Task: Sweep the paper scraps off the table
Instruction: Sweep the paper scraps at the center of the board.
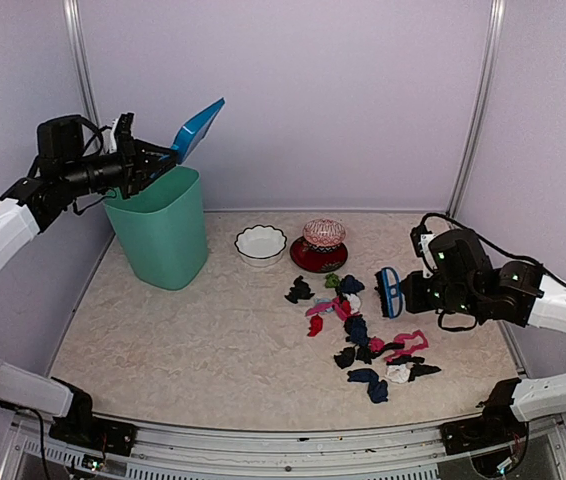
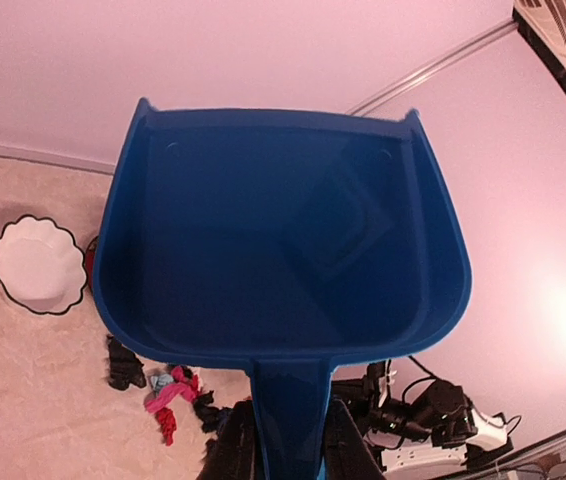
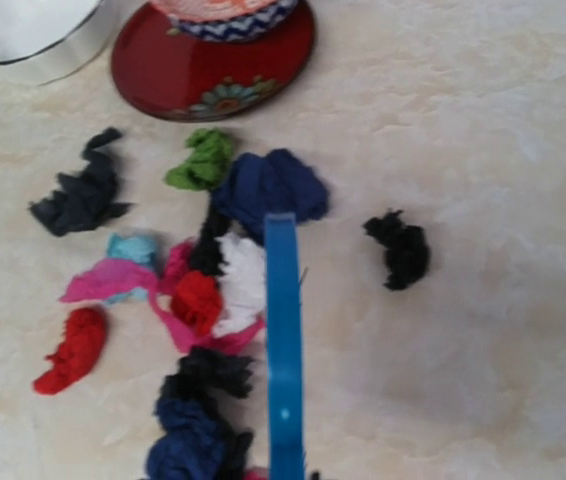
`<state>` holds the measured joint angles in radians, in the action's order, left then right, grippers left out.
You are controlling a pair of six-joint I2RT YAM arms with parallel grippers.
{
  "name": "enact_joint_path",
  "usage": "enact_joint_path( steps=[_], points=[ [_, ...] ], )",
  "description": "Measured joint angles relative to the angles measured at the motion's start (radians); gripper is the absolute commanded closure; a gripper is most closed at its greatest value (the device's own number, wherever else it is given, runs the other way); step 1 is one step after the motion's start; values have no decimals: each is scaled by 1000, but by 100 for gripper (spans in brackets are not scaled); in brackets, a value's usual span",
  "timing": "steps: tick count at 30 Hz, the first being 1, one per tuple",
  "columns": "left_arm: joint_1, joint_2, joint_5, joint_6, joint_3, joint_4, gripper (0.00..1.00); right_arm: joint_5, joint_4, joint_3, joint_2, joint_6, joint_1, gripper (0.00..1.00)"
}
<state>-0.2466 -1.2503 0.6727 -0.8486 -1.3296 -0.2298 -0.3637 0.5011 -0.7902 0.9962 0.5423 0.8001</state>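
The paper scraps point(image 1: 363, 335) lie on the right half of the table point(image 1: 193, 340), in a loose band whose long axis runs from the red plate point(image 1: 315, 262) at the far side toward the near edge, leaning slightly to the right. They are small crumpled wads, mostly black and dark blue, with pink, red, white and one green piece between them. The table is flat, beige and faintly marbled. The right gripper point(image 1: 408, 292) is clenched on a small blue brush point(image 1: 390, 291), which stands just beside the right edge of the band. The right wrist view shows the narrow blue back of the brush pointing toward the far side, into the scraps, with one black wad lying apart on its right; the fingers themselves are not seen there. The left gripper point(image 1: 163, 157) is raised at the far left and grasps the handle of a blue plastic dustpan point(image 1: 198, 130), tilted above the open green bin point(image 1: 160, 235). Only the left wrist view shows the inside of the dustpan: smooth, glossy and scoop-shaped. A white scalloped bowl point(image 1: 261, 243) stands left of the red plate, and a pink ribbed bowl point(image 1: 323, 232) sits on that plate.
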Motion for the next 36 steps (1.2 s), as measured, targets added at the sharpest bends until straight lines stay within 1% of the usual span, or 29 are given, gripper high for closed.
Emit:
enact_joint_path(
  steps=[4, 9, 13, 19, 23, 28, 32, 36],
  points=[
    [-109, 1, -83, 125, -3, -93, 100, 61, -31, -10, 4, -1, -2, 100],
    [-253, 6, -232, 248, -3, -187, 100, 142, -146, -39, 54, 23, -5, 100],
    [-368, 15, -371, 311, -3, -235, 100, 198, -264, -64, 149, 90, -5, 100],
    [-517, 17, -596, 367, -3, -304, 100, 257, -441, -117, 336, 240, -5, 100],
    [-587, 18, -720, 383, -1, -342, 100, 279, -533, -176, 475, 338, -5, 100],
    [-637, 32, -816, 381, 28, -378, 100, 318, -596, -281, 665, 450, -5, 100],
    [-659, 53, -859, 371, 68, -400, 100, 336, -617, -347, 791, 533, -5, 100],
    [-665, 73, -880, 355, 105, -414, 100, 347, -603, -422, 892, 594, -7, 100]
  ],
)
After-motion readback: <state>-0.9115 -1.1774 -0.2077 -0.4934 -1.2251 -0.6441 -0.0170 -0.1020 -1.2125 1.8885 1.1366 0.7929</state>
